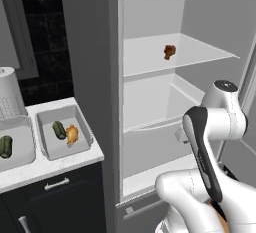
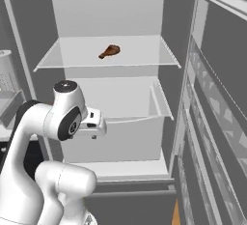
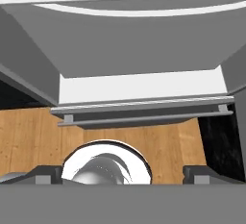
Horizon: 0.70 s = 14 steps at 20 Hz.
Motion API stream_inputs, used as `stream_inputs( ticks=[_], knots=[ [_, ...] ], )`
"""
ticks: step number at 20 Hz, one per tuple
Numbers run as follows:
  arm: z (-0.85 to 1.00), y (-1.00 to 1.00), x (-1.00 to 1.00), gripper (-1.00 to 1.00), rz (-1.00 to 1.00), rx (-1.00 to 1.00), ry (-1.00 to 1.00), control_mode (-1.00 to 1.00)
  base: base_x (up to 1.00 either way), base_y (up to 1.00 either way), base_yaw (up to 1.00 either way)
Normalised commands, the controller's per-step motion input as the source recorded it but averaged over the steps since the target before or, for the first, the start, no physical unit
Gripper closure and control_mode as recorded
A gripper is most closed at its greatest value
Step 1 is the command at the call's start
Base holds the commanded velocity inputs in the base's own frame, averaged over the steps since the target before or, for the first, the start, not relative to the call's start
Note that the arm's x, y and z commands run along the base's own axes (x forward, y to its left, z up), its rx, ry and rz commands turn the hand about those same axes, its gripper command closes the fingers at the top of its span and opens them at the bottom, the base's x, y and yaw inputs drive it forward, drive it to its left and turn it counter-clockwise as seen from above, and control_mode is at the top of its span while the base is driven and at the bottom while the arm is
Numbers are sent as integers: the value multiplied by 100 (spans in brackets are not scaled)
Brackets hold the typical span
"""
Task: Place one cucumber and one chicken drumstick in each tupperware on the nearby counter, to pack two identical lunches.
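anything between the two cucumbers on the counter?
Left base view: the container walls. One cucumber lies in the left tupperware, the other cucumber in the right tupperware, beside a drumstick.

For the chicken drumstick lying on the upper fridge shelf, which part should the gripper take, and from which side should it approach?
The chicken drumstick lies flat on the fridge shelf, thick meaty end to the right and thin bone end to the lower left in the right base view. Probably best to grip across the narrower middle, coming in through the open front and slightly from above, jaws across its length. The gripper is open and empty.
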Motion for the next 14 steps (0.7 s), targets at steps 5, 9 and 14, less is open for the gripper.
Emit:
stream_inputs(
  ticks=[5, 9, 14],
  knots=[
    [0, 0, 0, -100, 0, 0, 0, 100, 14, -13, 7],
    [0, 0, 0, -100, 0, 0, -6, -100, 0, 0, 0],
    [43, 0, -2, -100, 0, 0, -59, -100, 0, 0, 0]
  ],
)
